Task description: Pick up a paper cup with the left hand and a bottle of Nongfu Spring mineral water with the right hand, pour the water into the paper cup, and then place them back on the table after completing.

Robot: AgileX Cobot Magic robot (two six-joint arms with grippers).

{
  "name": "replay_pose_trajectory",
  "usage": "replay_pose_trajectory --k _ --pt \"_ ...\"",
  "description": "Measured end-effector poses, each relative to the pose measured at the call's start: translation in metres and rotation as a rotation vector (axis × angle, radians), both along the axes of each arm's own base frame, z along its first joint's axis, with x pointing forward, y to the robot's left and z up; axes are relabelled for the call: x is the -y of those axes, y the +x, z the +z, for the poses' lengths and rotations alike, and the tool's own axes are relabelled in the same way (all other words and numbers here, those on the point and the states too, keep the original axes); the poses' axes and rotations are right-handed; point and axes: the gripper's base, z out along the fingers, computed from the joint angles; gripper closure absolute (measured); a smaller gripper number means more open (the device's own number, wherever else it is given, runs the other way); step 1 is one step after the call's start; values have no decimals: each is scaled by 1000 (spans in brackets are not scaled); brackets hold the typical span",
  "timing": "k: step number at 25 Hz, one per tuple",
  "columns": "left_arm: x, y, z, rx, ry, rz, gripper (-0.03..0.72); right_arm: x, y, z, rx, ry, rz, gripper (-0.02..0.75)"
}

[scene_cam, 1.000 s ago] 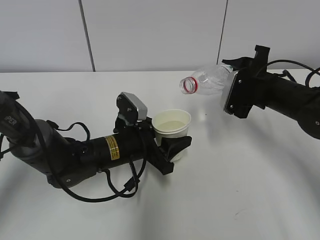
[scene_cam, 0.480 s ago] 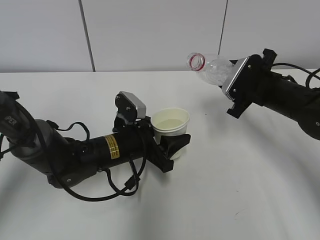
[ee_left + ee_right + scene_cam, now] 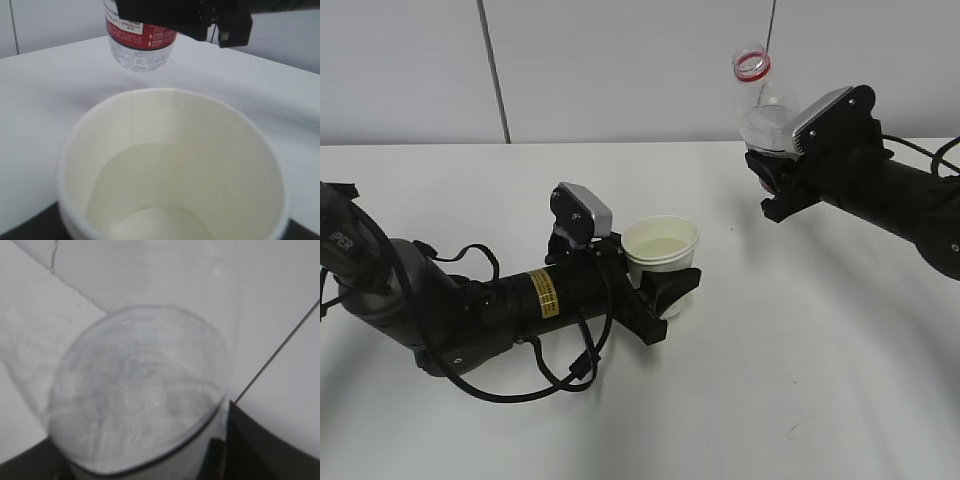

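Gripping a clear bottle (image 3: 767, 108) upright above the far right of the white table (image 3: 800, 380), the right claw (image 3: 778, 172) is closed round the bottle's lower body, its red-ringed open mouth (image 3: 752, 64) pointing up against the grey wall (image 3: 620, 70). The bottle hangs clear of the table, near the cup (image 3: 661, 258) but to its right and farther back. From the left wrist camera, the bottle's base and red label (image 3: 140, 34) show just beyond the cup's far rim, held under the black claw (image 3: 220, 20). From the right wrist camera, the bottle (image 3: 140, 390) fills the frame, its clear body seen close and blurred between dark claw parts at the lower corners.

At centre, the left claw (image 3: 655, 290) is closed on the paper cup, which stands upright low over the table; whether its base touches the table cannot be told. The left arm (image 3: 470, 310), with a yellow label (image 3: 546, 294) and looping black cables (image 3: 560, 375), lies low across the near left of the table, a grey-topped camera (image 3: 582, 211) just left of the cup. The left wrist camera looks down into the cup (image 3: 172, 165), where water (image 3: 165, 180) lies in the bottom.
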Motion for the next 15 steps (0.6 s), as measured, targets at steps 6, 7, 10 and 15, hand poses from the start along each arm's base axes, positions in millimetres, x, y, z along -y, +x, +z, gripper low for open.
replay_pose_trajectory --k 6,7,10,15 --pt "0 0 0 0 0 0 285 0 0 0 -105 253 -52 326" --pt "0 0 0 0 0 0 285 0 0 0 -119 286 -59 326" --pt "-1 1 0 0 0 3 285 0 0 0 -158 379 -78 326" --pt "-9 7 2 5 0 25 285 0 0 -1 -202 472 -100 327"
